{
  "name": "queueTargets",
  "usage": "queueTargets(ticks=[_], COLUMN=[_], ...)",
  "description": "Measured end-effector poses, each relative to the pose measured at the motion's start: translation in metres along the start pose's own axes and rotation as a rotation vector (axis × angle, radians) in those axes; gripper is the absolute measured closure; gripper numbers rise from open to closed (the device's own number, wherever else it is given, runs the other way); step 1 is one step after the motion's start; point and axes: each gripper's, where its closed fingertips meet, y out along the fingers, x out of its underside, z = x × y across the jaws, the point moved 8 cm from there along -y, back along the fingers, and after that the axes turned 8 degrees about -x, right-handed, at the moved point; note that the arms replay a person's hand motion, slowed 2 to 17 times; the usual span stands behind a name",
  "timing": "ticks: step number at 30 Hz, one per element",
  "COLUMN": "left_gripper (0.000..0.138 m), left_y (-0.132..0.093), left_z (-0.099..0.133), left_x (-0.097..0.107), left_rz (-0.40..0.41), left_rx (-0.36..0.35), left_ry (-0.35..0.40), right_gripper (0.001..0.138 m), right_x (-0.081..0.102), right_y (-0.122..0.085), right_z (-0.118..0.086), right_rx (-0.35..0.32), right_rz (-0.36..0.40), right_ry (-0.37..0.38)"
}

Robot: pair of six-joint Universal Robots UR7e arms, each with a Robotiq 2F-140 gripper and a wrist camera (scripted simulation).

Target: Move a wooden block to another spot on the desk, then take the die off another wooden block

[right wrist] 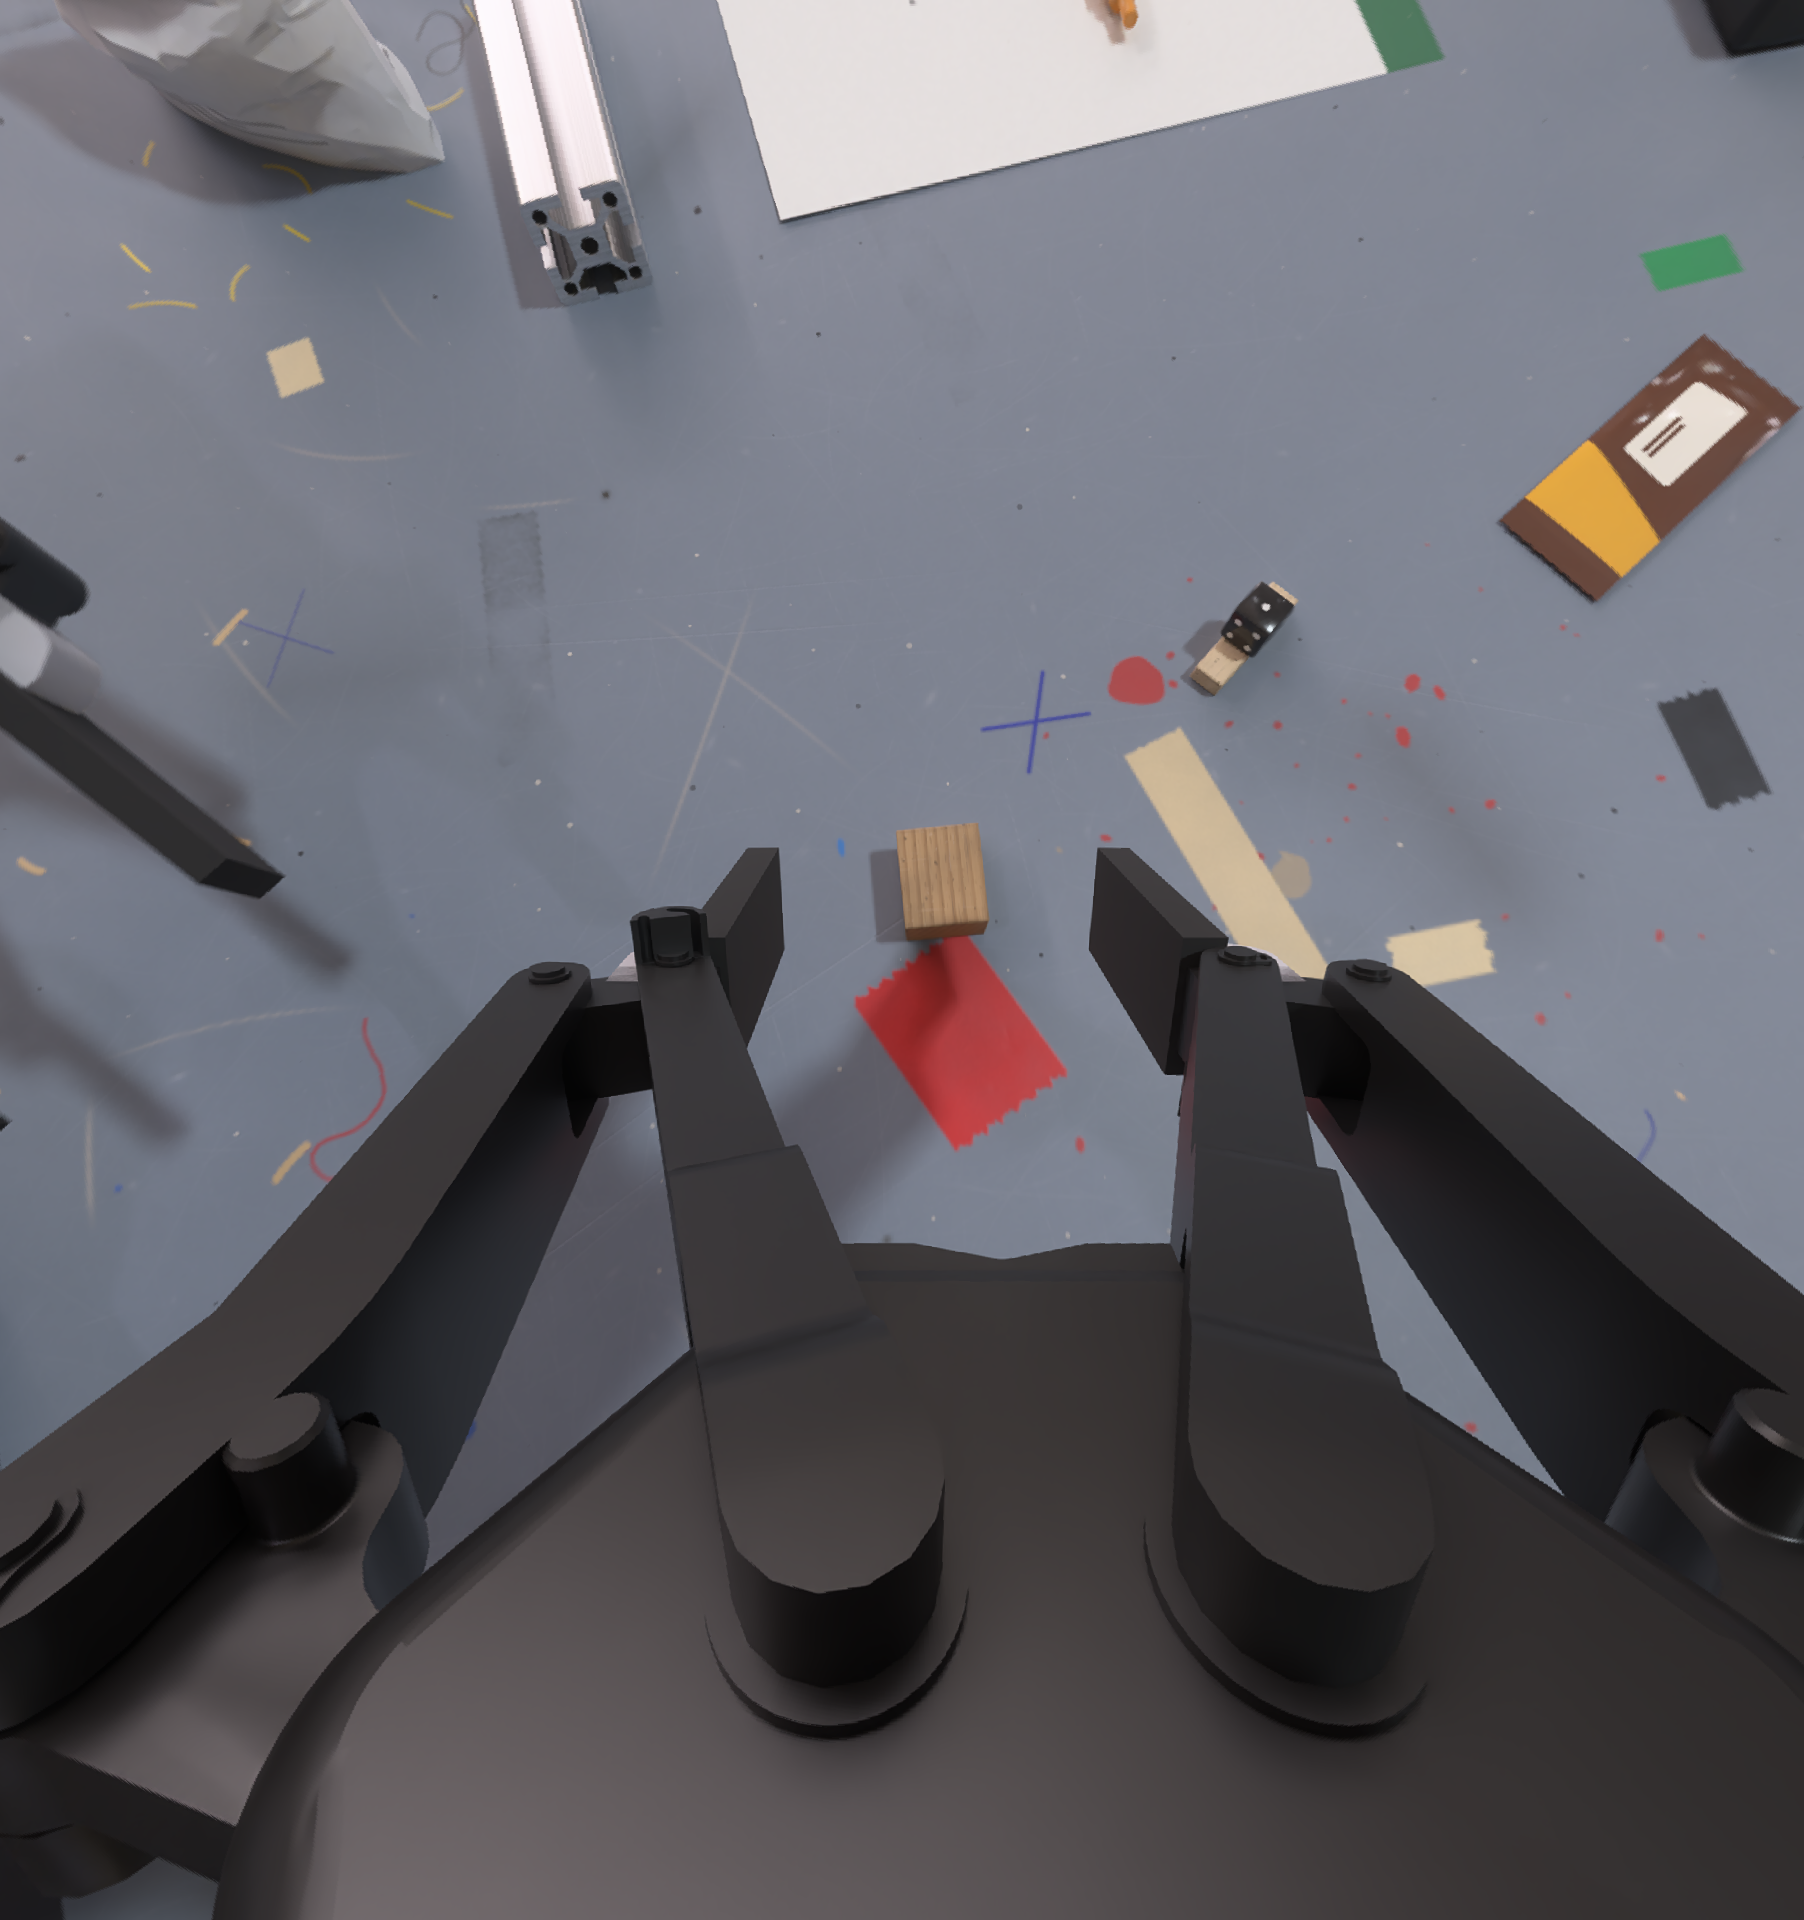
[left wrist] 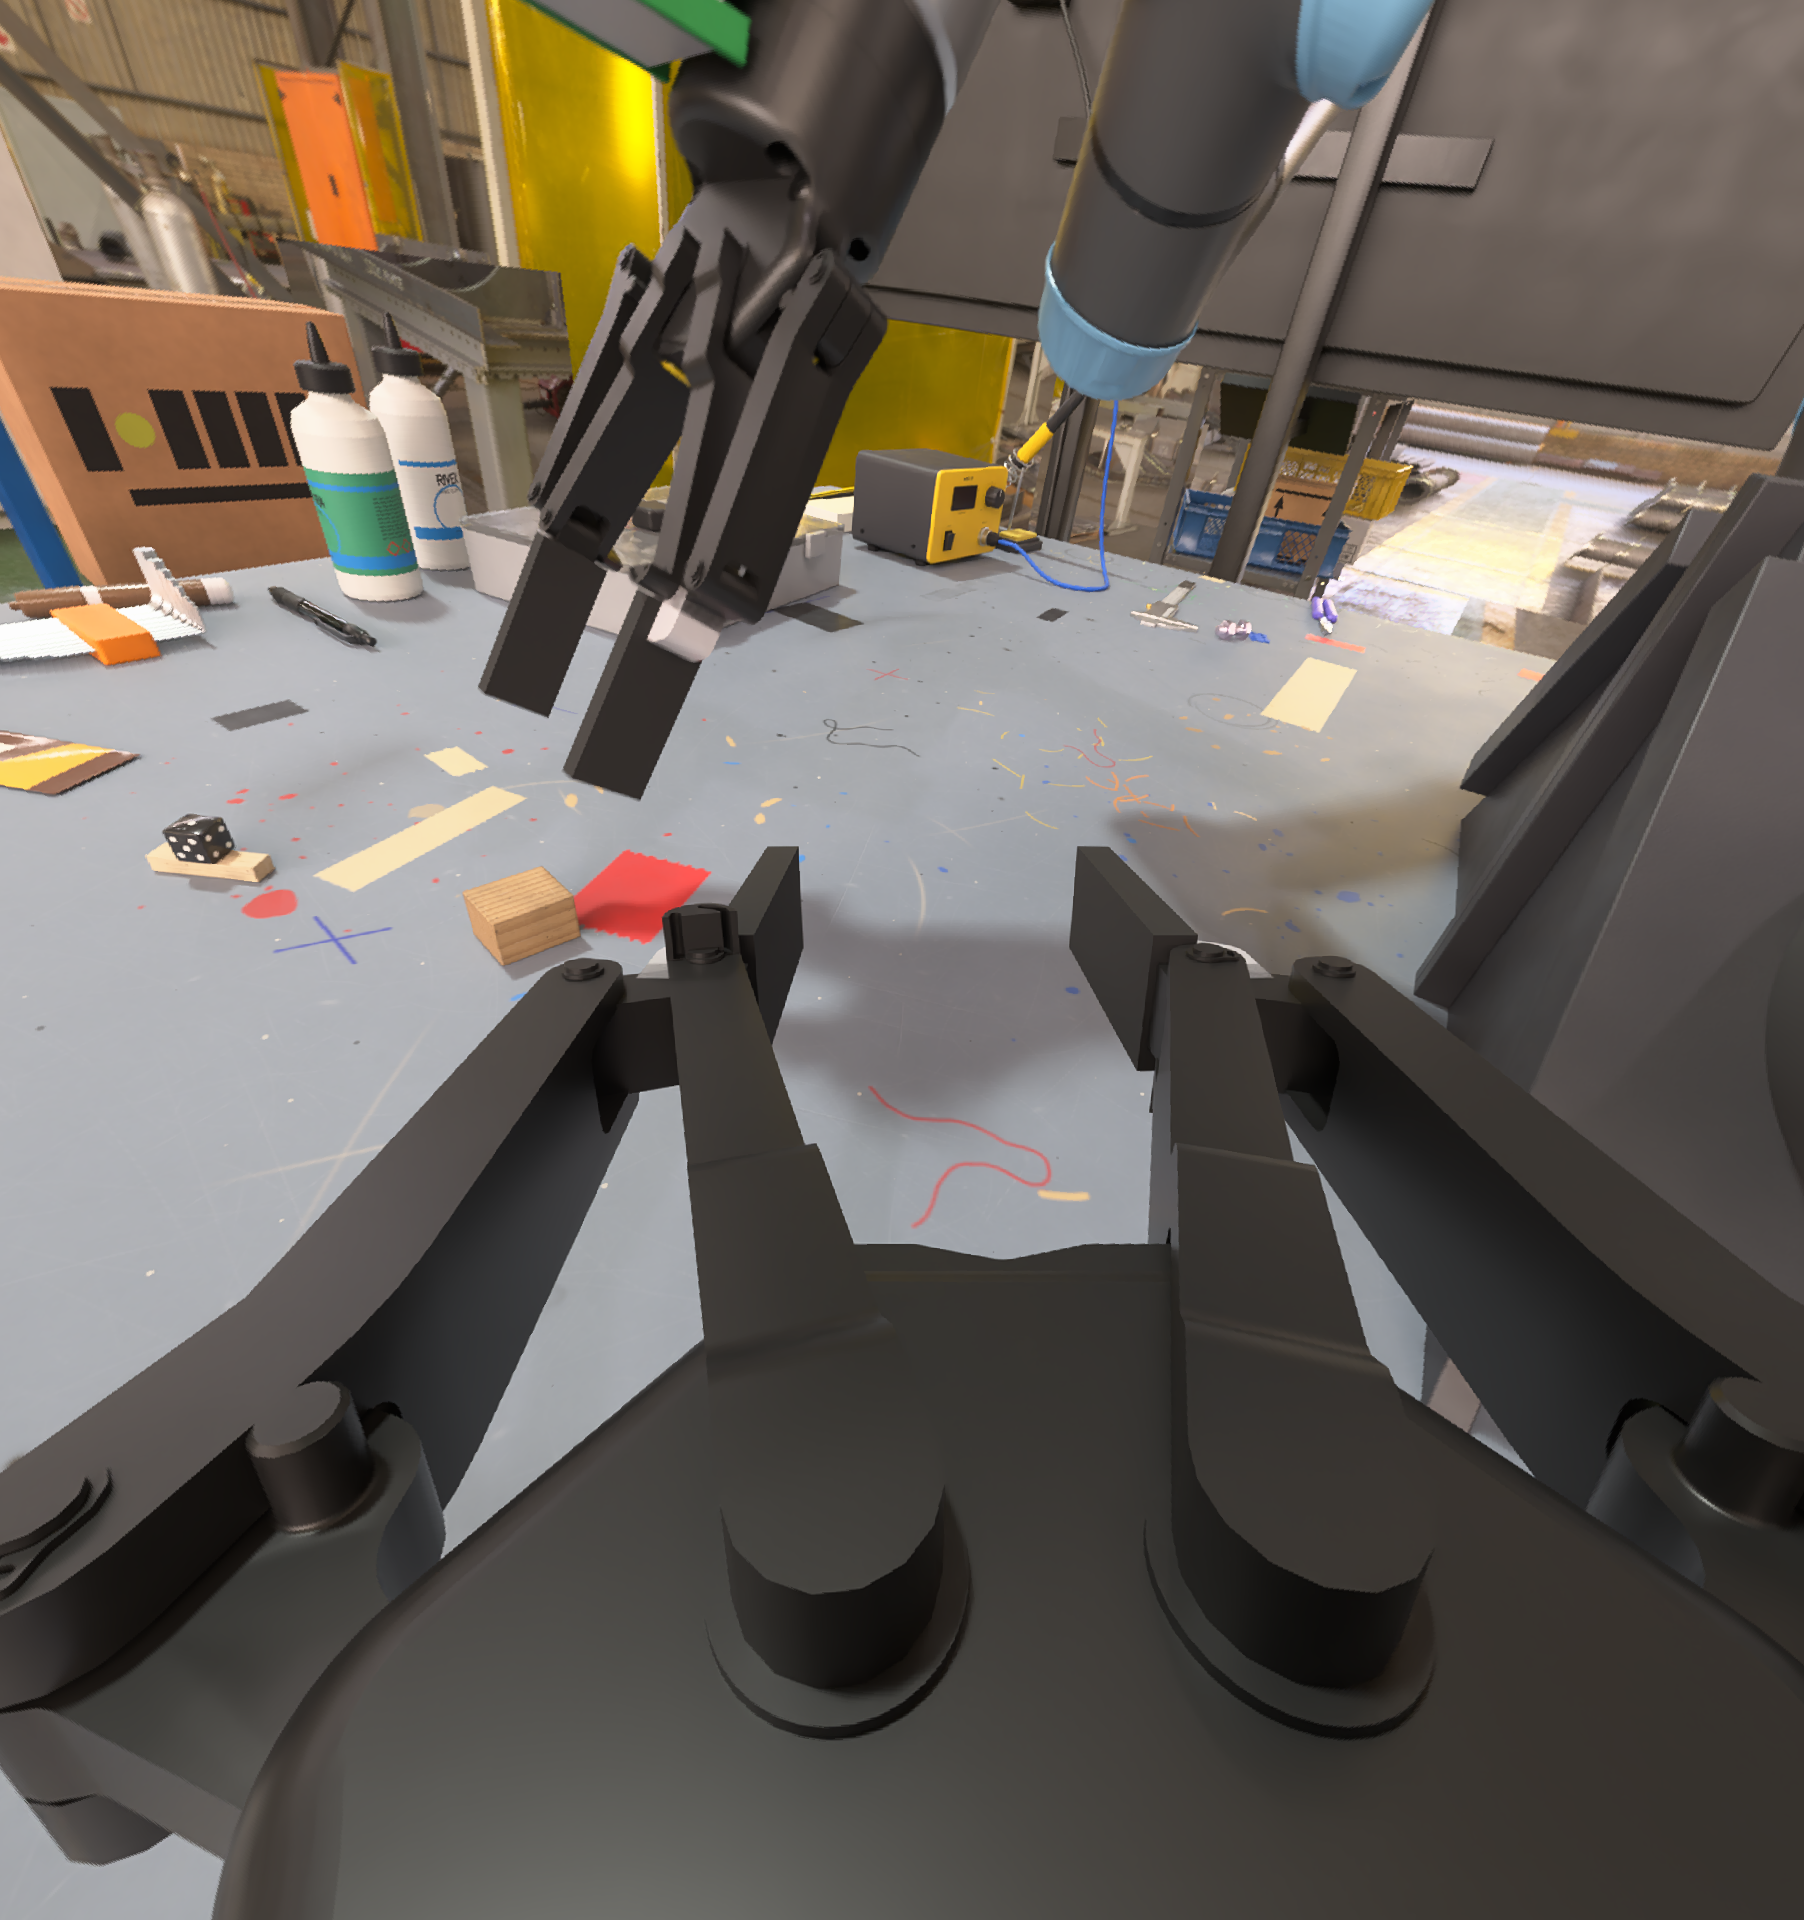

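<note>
right gripper (right wrist: 936, 914) hangs above the desk (right wrist: 669, 623) with its fingers spread wide and nothing between them. left gripper (left wrist: 936, 914) is likewise spread and empty, hovering off to the side over bare desk.

wooden block (right wrist: 942, 878): small squarish cube, ribbed grain on top, sitting flat just ahead of my right fingertips at 12 o'clock, its near edge touching the red patch (right wrist: 960, 1039). i judge it light, stiff and not fragile; the grain should give decent friction. i'd pinch across two opposite side faces, low and centred, so it can't twist out.

die (right wrist: 1259, 618): black with white pips, sitting on the far end of a thin wooden slat (right wrist: 1222, 665), at about 1 o'clock from the cube and well apart from it. i expect the die to be light and hard with slick faces (the slat under it may well skid if i nudge it), so a clean pinch on the die's sides, clear of the slat.

room: open desk from 9 to 11 o'clock of the cube. aluminium extrusion (right wrist: 565, 156), crumpled paper (right wrist: 274, 83) and white sheet (right wrist: 1033, 94) lie far off at 11 to 12. the left arm's fingers intrude at 9 o'clock in the right wrist view; mind them.
</note>
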Motion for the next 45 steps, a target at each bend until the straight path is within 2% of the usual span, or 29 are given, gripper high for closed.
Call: queueTargets(ticks=[7,16,27,31,45], left_gripper=[0.069,0.069,0.069,0.069,0.069], left_y=[-0.007,-0.016,-0.021,-0.021,-0.020], left_z=[-0.002,-0.006,-0.013,-0.014,-0.013], left_x=[0.001,0.004,0.010,0.011,0.015], left_rz=[0.002,0.008,0.004,0.005,0.010], left_rx=[-0.022,-0.041,-0.061,-0.062,-0.074], left_ry=[0.011,0.012,-0.007,-0.022,-0.046], right_gripper=[0.063,0.074,0.092,0.110,0.111], right_x=[-0.010,-0.009,-0.006,-0.005,-0.007], right_y=[0.032,0.055,0.068,0.071,0.071], right_z=[0.009,0.014,0.015,0.015,0.012], right_rx=[-0.010,-0.022,-0.033,-0.020,0.008], right_rz=[-0.048,-0.137,-0.201,-0.226,-0.261], right_ry=[-0.015,-0.036,-0.045,-0.060,-0.087])
